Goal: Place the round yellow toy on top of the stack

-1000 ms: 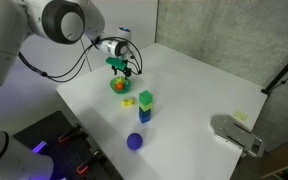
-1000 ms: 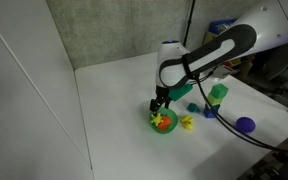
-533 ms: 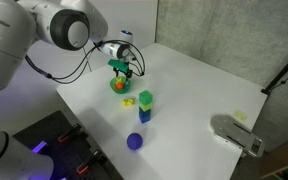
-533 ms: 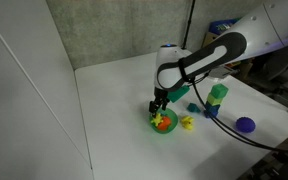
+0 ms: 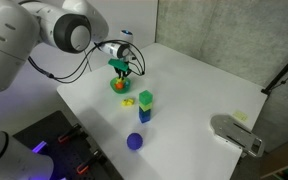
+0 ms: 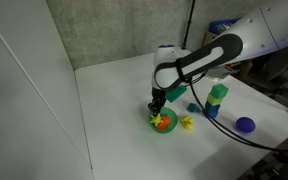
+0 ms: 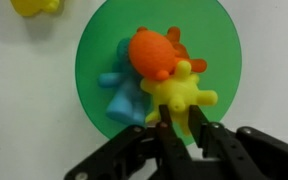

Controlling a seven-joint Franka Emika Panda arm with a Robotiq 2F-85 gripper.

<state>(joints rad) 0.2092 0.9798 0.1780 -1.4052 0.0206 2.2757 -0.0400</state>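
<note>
White desk (image 5: 204, 80) | green plate (image 7: 94, 50) holds yellow toy (image 7: 179, 95), round with stubby knobs, touching orange piece (image 7: 149, 55) | fingers (image 7: 168, 135) closing around one knob | stack (image 5: 145, 106) stands apart

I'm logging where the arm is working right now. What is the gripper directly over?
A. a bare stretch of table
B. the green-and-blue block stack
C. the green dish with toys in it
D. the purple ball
C: in the wrist view the gripper hangs over the green dish, its jaws at the round yellow toy lying there; in an exterior view the stack stands apart from it.
</note>
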